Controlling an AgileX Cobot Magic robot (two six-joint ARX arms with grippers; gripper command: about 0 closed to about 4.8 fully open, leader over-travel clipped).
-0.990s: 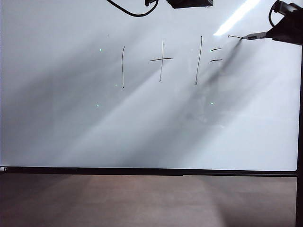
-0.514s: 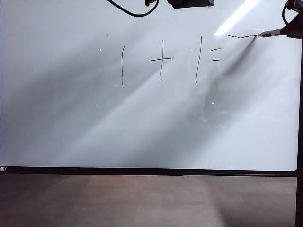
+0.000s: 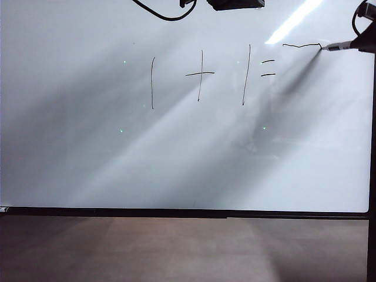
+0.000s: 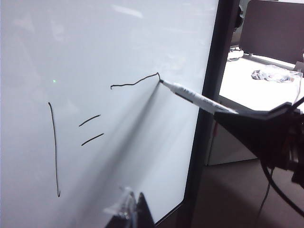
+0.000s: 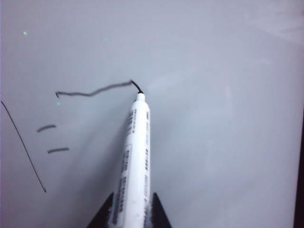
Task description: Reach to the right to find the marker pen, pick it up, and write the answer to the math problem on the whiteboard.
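Note:
The whiteboard point(image 3: 176, 164) fills the exterior view and bears a black "1 + 1 =" point(image 3: 200, 75). Right of the equals sign lies one wavy horizontal stroke point(image 3: 301, 45), where the answer goes. The marker pen point(image 3: 338, 45) is white with a dark tip, and the tip touches the stroke's right end. My right gripper point(image 3: 367, 42) is at the board's upper right edge, shut on the marker pen point(image 5: 135, 161), whose barrel sits between the two black fingertips point(image 5: 156, 209). The left wrist view shows the same pen point(image 4: 194, 97) and stroke point(image 4: 135, 83). My left gripper point(image 4: 134, 203) hovers near the board, tips together, holding nothing.
The board's black frame point(image 4: 209, 118) runs just beyond the pen. A brown floor point(image 3: 176, 247) lies in front of the board. A black cable point(image 3: 158, 13) and a dark arm part point(image 3: 235, 3) hang at the top edge. A desk with clutter point(image 4: 268, 76) stands past the frame.
The pen tip has slid right along the board and the stroke has grown longer. My right gripper has drawn back toward the right edge. The left arm has stayed still.

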